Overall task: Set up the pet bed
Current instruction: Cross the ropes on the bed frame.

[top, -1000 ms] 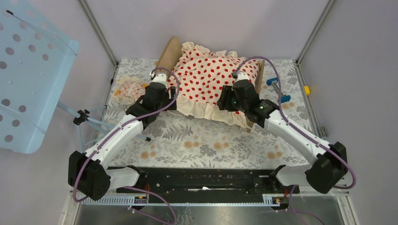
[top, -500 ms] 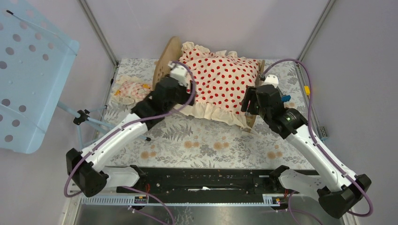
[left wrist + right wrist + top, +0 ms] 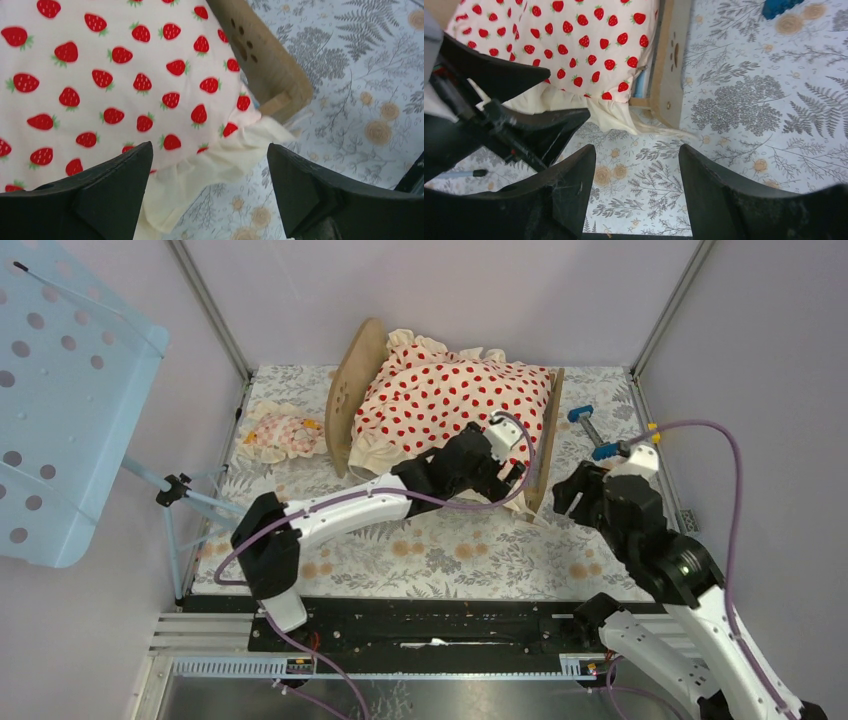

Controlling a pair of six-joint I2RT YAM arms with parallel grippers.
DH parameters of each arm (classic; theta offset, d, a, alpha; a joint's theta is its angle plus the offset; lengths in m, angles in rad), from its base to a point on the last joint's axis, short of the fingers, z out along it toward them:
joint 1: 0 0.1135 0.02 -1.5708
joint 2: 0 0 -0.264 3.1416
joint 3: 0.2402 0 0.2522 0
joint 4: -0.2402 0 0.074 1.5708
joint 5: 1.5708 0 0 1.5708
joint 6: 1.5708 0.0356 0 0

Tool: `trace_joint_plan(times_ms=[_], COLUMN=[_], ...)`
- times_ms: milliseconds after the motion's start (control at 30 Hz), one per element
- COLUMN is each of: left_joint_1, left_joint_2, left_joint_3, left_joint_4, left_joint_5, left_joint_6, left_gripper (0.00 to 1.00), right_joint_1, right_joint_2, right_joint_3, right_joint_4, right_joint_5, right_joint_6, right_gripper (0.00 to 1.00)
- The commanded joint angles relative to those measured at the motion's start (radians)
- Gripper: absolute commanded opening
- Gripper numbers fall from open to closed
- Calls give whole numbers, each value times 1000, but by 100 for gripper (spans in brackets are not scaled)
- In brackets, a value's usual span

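Observation:
The pet bed stands at the back of the table, its rounded headboard [image 3: 342, 400] on the left and its low footboard [image 3: 549, 435] on the right. A red-dotted cream blanket [image 3: 450, 400] covers it and hides the mattress. My left gripper [image 3: 512, 476] reaches across to the bed's near right corner. In the left wrist view it [image 3: 210, 170] is open above the blanket's cream ruffle [image 3: 220, 160], beside the footboard [image 3: 260, 60]. My right gripper [image 3: 572, 490] hangs open to the right of the footboard [image 3: 671, 75], over bare cloth [image 3: 636, 170].
A small pink pillow [image 3: 285, 432] lies left of the headboard. A dumbbell-shaped toy with two blue ends [image 3: 581, 413] [image 3: 606, 450] and a yellow bit [image 3: 653, 430] sit right of the bed. A perforated blue panel [image 3: 60, 390] leans at the far left. The tablecloth [image 3: 440, 550] is floral.
My left arm has swung from the headboard side across to the bed's near right corner and opened wider. My right arm has pulled back off the blanket to the right.

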Motion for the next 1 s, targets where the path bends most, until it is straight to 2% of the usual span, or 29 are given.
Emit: trace_joint_plan(times_ms=[0,200,433,633,867,967], left_joint_1=[-7,-21,-38,-41,-39,-28], left_joint_2=[82,210,242,301,358,373], left_joint_3=[145,251,248,283,340,361], left_joint_4=[89,21,0,-53,-79,-80], left_joint_5=[6,-47,-24,-94,-134,-150], left_joint_6=[-28,-16,-26,-24,-2,4], left_gripper=[93,94,94,93,73,59], right_joint_1=[-3,-4,-3,-3,-3,-3], right_joint_2=[-99,-155,-151,-151,-158,-158], right_joint_3=[35,59,41,33,9,-1], right_joint_4=[-104,-155,-137,-126,-124,-117], right_joint_5=[123,174,157,135,109,99], right_joint_6=[68,76,65,67,82,85], right_gripper=[69,70,70,71,71,71])
